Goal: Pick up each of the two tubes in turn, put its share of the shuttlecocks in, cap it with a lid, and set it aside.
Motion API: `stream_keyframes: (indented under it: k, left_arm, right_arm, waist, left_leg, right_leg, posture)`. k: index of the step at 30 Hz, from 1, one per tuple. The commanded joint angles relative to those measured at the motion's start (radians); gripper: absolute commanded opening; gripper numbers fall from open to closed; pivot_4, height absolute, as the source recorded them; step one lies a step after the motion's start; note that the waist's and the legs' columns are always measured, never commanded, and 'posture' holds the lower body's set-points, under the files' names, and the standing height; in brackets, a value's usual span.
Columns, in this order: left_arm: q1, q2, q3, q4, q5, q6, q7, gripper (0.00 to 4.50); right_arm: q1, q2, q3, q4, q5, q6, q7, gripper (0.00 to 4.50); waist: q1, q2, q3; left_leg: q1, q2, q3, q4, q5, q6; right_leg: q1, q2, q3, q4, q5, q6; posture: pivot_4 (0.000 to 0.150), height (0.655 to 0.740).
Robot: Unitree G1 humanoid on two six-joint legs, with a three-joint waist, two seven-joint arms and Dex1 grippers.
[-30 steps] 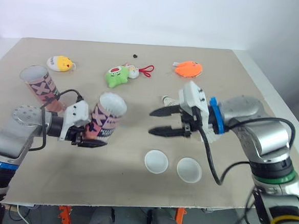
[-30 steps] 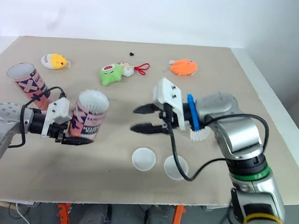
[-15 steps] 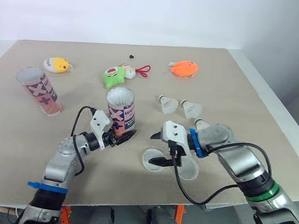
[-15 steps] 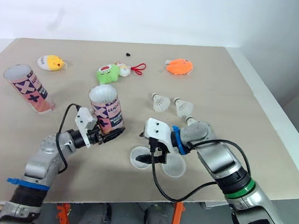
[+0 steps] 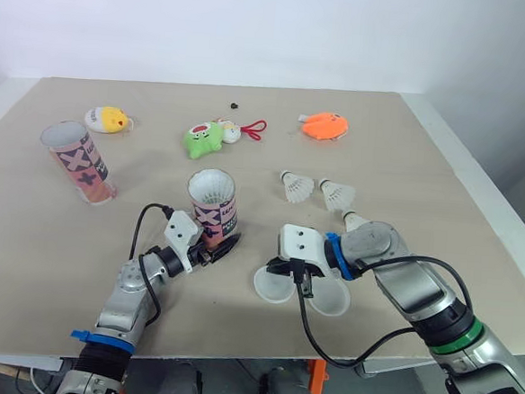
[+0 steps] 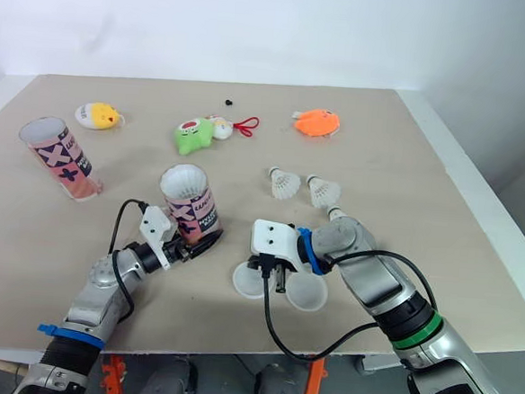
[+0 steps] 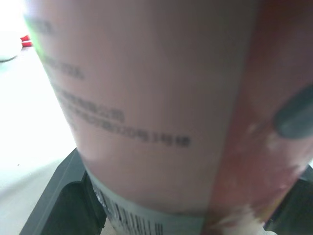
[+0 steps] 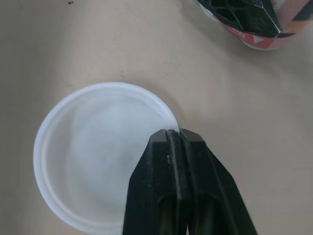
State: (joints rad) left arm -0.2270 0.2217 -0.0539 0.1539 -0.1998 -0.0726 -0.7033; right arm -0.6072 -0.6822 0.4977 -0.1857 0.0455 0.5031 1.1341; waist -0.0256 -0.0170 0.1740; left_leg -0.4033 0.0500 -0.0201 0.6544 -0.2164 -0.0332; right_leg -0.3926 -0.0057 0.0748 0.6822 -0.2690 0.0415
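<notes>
Right gripper (image 8: 173,133) points down at the table (image 5: 426,172) with its two black fingers pressed together, their tips nipping the rim of a white lid (image 8: 93,161) on the side nearest the tube (image 5: 212,213); the lid lies flat, open side up, and a second lid (image 5: 332,298) lies touching or just beside it on the robot's right. Left gripper (image 5: 212,250) is low over the table with its fingers closed around the bottom of the tube, one finger on each side, and the tube stands nearly upright with a slight lean, its base at the table and white feathers showing in its open top. Tube and lid are near each other but apart, the tube to the robot's left of the lid and a little farther back. Two loose shuttlecocks (image 5: 296,186) lie side by side behind the right gripper. Another tube (image 5: 80,162) stands tilted well off to the left, and a yellow toy (image 5: 107,119), a green toy (image 5: 203,139) and an orange toy (image 5: 323,125) lie along the far part of the table
</notes>
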Motion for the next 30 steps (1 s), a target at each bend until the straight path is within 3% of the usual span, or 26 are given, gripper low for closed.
stream_keyframes:
  k: [1, 7, 11, 18, 30]
  left_arm:
    - [0.027, -0.004, -0.023, 0.041, 0.012, 0.008, 0.002, 3.32]
    - [0.029, -0.012, -0.027, 0.034, 0.011, 0.011, 0.005, 3.32]
    - [0.04, -0.013, -0.031, 0.035, 0.008, 0.02, 0.003, 3.32]
    - [0.045, -0.013, -0.044, 0.031, 0.018, 0.036, 0.007, 3.32]
    - [0.048, -0.011, -0.046, 0.021, 0.02, 0.049, 0.02, 3.32]
  right_arm:
    - [-0.006, -0.011, -0.022, -0.003, -0.011, -0.011, 0.008, 0.07]
    - [-0.141, 0.028, -0.214, -0.087, 0.225, 0.113, 0.065, 0.07]
    - [-0.408, 0.117, -0.343, -0.038, 0.338, 0.164, 0.01, 0.07]
    - [-0.581, 0.201, -0.214, 0.119, 0.163, 0.051, -0.086, 0.07]
    - [-0.59, 0.248, -0.084, 0.158, 0.052, -0.016, -0.054, 0.07]
  waist:
    - [0.0, 0.001, -0.001]
    - [0.0, 0.003, -0.001]
    - [-0.001, 0.005, -0.001]
    - [0.002, 0.004, -0.008]
    - [0.002, 0.004, -0.007]
  left_leg:
    - [0.0, 0.0, 0.0, 0.0, 0.0, 0.0]
    - [0.0, 0.0, 0.0, 0.0, 0.0, 0.0]
    - [0.0, -0.001, 0.0, -0.001, 0.0, 0.0]
    - [-0.001, -0.001, -0.001, -0.005, -0.001, 0.001]
    - [-0.003, -0.003, 0.0, -0.006, -0.001, 0.001]
  right_leg:
    - [0.0, 0.0, 0.0, 0.0, 0.0, 0.0]
    - [0.0, 0.0, 0.001, 0.0, 0.0, 0.001]
    - [-0.001, 0.0, 0.001, -0.001, 0.001, 0.001]
    - [-0.001, -0.001, 0.0, -0.002, -0.004, -0.001]
    - [-0.005, -0.002, 0.0, -0.002, -0.002, -0.003]
  posture:
    - [0.15, 0.74]
    - [0.15, 0.74]
    - [0.15, 0.74]
    - [0.15, 0.74]
    - [0.15, 0.74]
